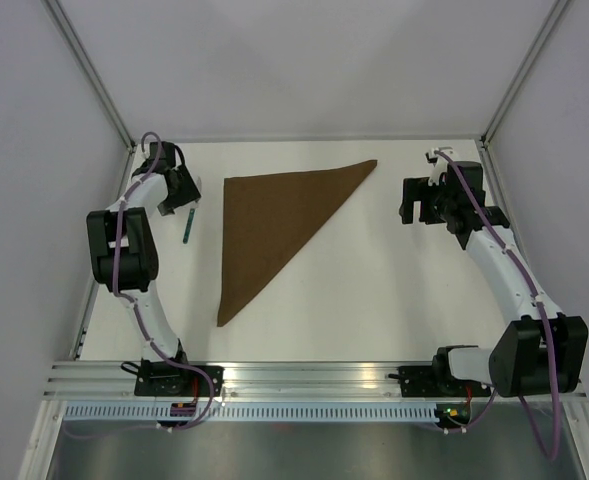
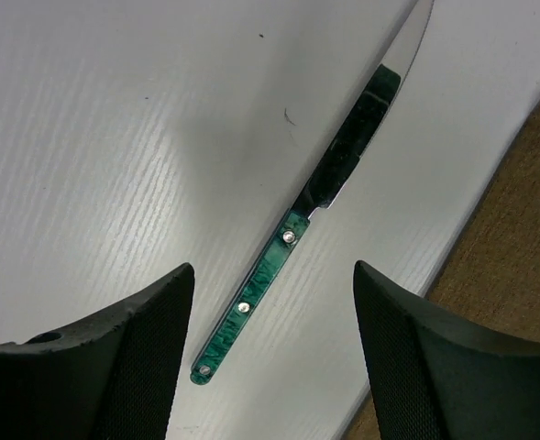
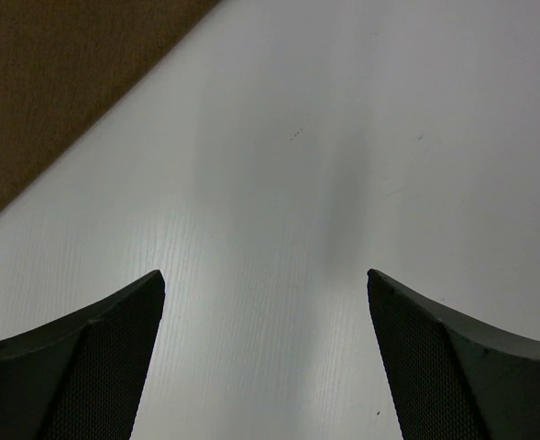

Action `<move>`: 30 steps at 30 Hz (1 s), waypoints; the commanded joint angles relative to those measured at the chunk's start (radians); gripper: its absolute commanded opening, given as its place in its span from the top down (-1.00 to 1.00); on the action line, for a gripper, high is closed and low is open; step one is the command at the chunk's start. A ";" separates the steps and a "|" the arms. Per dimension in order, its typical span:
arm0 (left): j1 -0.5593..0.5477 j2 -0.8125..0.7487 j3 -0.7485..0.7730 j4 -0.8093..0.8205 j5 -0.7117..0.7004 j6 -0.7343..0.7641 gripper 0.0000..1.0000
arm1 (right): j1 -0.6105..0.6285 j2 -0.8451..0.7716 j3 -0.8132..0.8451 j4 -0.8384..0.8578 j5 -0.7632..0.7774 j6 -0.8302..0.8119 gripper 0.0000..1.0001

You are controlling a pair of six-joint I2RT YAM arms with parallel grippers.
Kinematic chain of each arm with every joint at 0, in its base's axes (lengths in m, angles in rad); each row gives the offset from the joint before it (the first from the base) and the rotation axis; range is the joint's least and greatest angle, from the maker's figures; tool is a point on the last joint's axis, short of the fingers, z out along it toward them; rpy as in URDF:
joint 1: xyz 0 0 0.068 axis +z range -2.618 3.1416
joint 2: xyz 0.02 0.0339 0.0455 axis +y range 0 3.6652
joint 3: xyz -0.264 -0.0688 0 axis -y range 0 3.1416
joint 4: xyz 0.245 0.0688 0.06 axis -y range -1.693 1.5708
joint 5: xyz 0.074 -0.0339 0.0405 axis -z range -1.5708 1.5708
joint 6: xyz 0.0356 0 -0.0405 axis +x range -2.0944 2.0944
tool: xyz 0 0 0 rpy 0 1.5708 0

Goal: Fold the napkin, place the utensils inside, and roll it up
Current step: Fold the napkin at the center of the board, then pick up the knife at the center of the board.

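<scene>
The dark brown napkin (image 1: 269,225), folded into a triangle, lies mid-table (image 1: 374,300), with the left gripper (image 2: 271,273) spread wide over a green-handled knife (image 2: 311,197) at its 9 o'clock and the right gripper (image 3: 265,275) open even wider above the tabletop at its 3 o'clock.

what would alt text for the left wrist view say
A knife with a green handle lies flat on the white table between the open fingers of the left gripper, blade pointing up and right. The edge of the brown napkin shows at right.
</scene>
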 commanded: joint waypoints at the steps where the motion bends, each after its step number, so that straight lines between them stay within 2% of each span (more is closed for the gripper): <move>1: -0.008 0.032 0.005 -0.030 0.054 0.083 -0.48 | 0.005 0.008 0.009 -0.024 -0.007 -0.003 -0.92; 3: -0.008 0.072 0.040 -0.058 0.069 0.097 -0.37 | 0.005 0.012 0.011 -0.027 -0.008 -0.001 -0.92; 8: -0.008 0.144 0.074 -0.125 0.049 0.117 -0.26 | 0.005 0.020 0.011 -0.030 -0.013 -0.001 -0.92; 11: -0.008 0.175 0.076 -0.137 0.044 0.121 -0.05 | 0.005 0.023 0.011 -0.032 -0.018 -0.003 -0.92; 12: -0.008 0.181 0.077 -0.139 0.049 0.123 0.04 | 0.003 0.023 0.011 -0.033 -0.019 -0.003 -0.92; 13: -0.008 0.198 0.081 -0.142 0.047 0.123 0.34 | 0.005 0.026 0.011 -0.033 -0.021 -0.001 -0.92; 15: -0.008 0.203 0.085 -0.145 0.055 0.123 0.64 | 0.003 0.028 0.011 -0.033 -0.021 -0.003 -0.91; 16: -0.008 0.201 0.088 -0.144 0.061 0.123 0.95 | 0.003 0.029 0.011 -0.033 -0.021 -0.001 -0.91; 25: -0.009 0.085 0.156 -0.171 0.124 0.178 0.95 | 0.005 0.037 0.011 -0.033 -0.022 -0.001 -0.91; 30: -0.051 -0.019 0.200 -0.183 0.249 0.256 0.95 | 0.003 0.045 0.014 -0.032 -0.024 -0.001 -0.90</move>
